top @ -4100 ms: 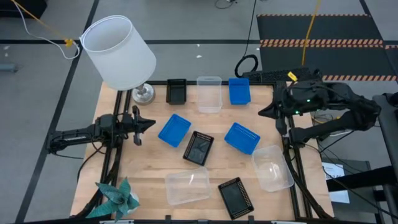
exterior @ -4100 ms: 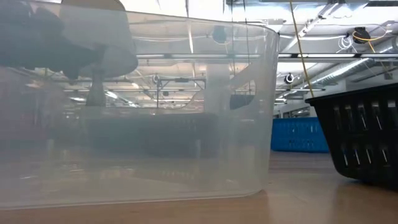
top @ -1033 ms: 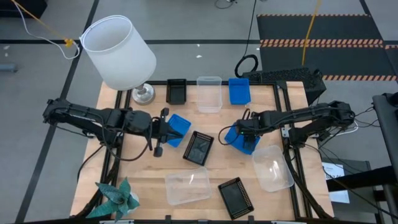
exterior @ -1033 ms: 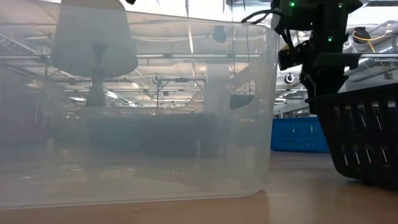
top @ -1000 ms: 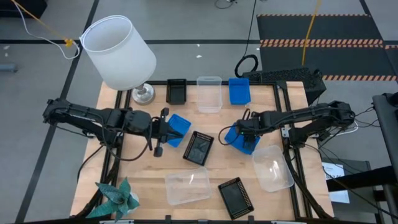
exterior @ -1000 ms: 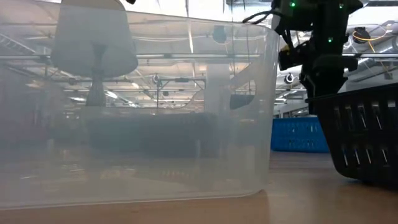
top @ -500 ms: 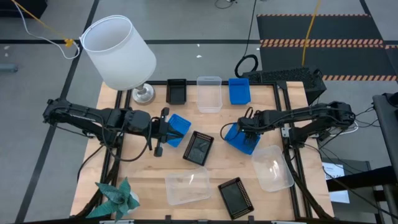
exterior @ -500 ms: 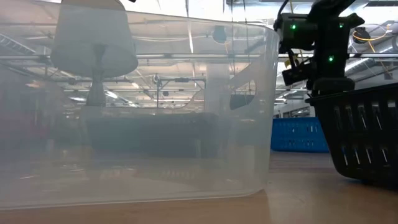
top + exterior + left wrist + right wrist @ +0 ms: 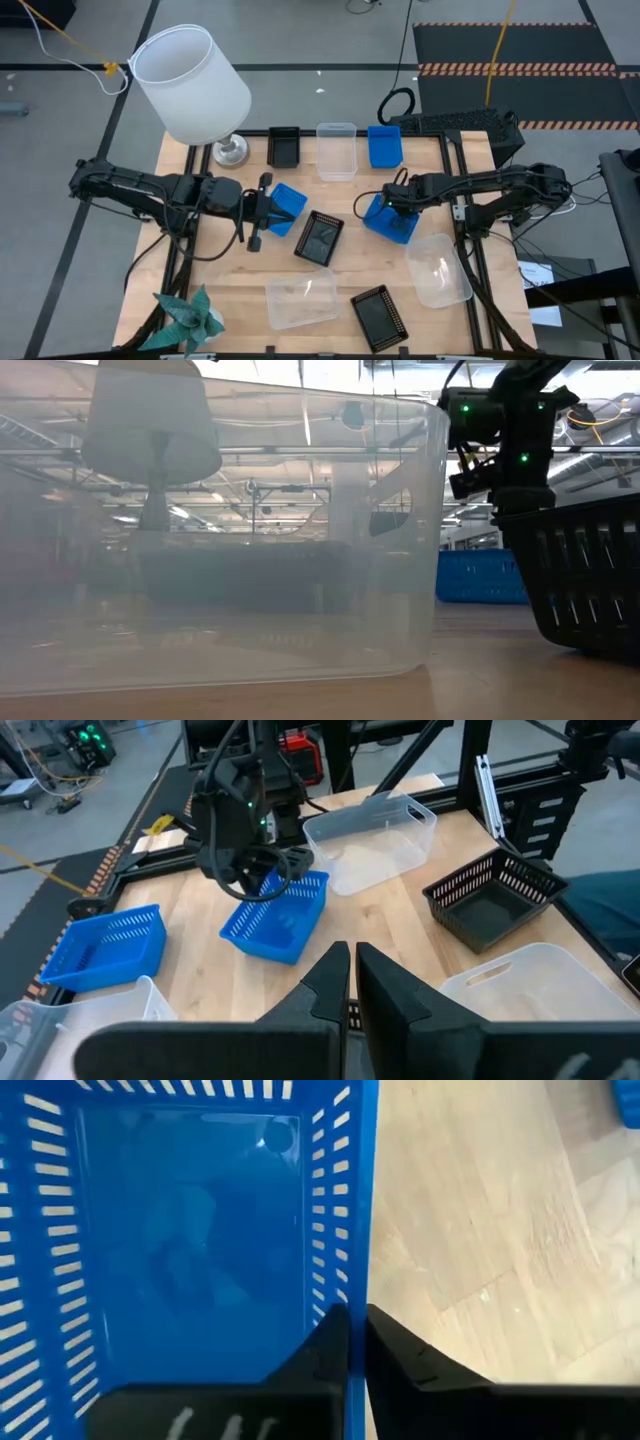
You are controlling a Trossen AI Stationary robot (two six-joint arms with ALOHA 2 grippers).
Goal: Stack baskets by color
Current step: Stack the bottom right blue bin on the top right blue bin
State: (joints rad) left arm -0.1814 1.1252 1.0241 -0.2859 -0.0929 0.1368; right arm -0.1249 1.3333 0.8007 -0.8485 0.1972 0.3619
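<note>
Pinching blue baskets' rims, right fingers (image 9: 357, 1342) grip one (image 9: 190, 1230), left fingers (image 9: 268, 211) another (image 9: 287, 206).

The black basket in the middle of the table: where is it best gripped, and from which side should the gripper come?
Grip the black basket by the rim of one wall, coming down from above, one finger inside and one outside. It sits upright, open top up, and its tapered walls would likely let a grasp from the side slip.
</note>
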